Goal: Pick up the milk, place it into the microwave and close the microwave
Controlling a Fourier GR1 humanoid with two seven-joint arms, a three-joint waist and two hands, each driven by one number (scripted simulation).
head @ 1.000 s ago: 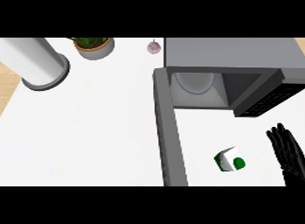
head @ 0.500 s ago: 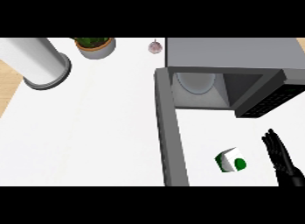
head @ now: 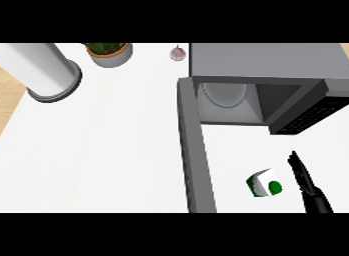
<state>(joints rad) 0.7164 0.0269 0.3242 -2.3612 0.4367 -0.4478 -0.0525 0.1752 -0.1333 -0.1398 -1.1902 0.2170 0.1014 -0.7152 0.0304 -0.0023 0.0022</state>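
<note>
The milk point(head: 264, 183) is a small white carton with a green spot, standing on the counter in front of the microwave. My right hand point(head: 305, 180) shows edge-on just to its right, fingers straight and pointing away from me, a small gap from the carton. The grey microwave point(head: 269, 65) stands at the back right with its cavity point(head: 229, 102) open. Its door point(head: 193, 150) swings out toward me, left of the milk. My left hand does not show.
A white cylinder point(head: 44, 70) stands at the back left. A potted plant point(head: 108, 51) and a small pinkish object point(head: 178, 52) sit along the back edge. The counter's wooden edge shows at the far left point(head: 0, 95).
My right hand has turned from palm-flat to edge-on and drifted left, closer to the milk. The carton and the microwave door have stayed put.
</note>
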